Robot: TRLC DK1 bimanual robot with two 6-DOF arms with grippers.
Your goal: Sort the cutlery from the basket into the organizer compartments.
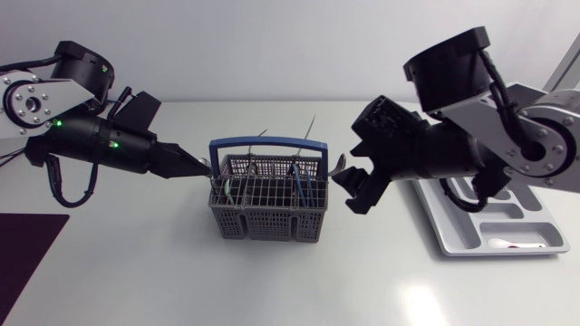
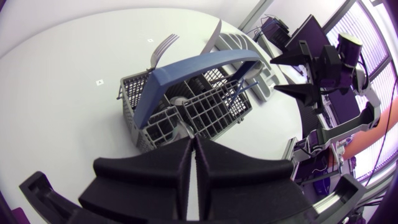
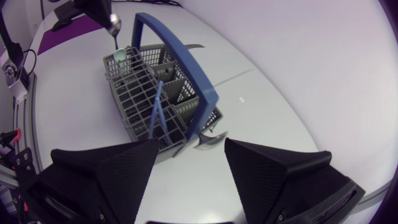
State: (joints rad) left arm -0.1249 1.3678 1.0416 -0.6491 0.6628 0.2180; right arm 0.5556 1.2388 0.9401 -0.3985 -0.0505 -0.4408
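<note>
The grey wire basket (image 1: 267,213) with its blue handle (image 1: 267,143) stands mid-table and holds several pieces of cutlery, some with blue handles (image 1: 299,181). My left gripper (image 1: 201,166) is at the basket's left rim, shut on the upper end of a spoon (image 3: 114,25) whose stem runs down into a corner compartment. My right gripper (image 1: 353,190) hangs open just off the basket's right end. In the right wrist view a metal piece (image 3: 208,140) sticks out of the basket (image 3: 137,93) between the open fingers. The white organizer (image 1: 489,222) lies at the right, partly hidden by my right arm.
A white utensil (image 1: 503,243) lies in the organizer's front compartment. A dark purple mat (image 1: 27,263) covers the table's front left corner. Fork tines (image 1: 263,133) and a knife tip (image 1: 313,122) poke up past the basket's far rim.
</note>
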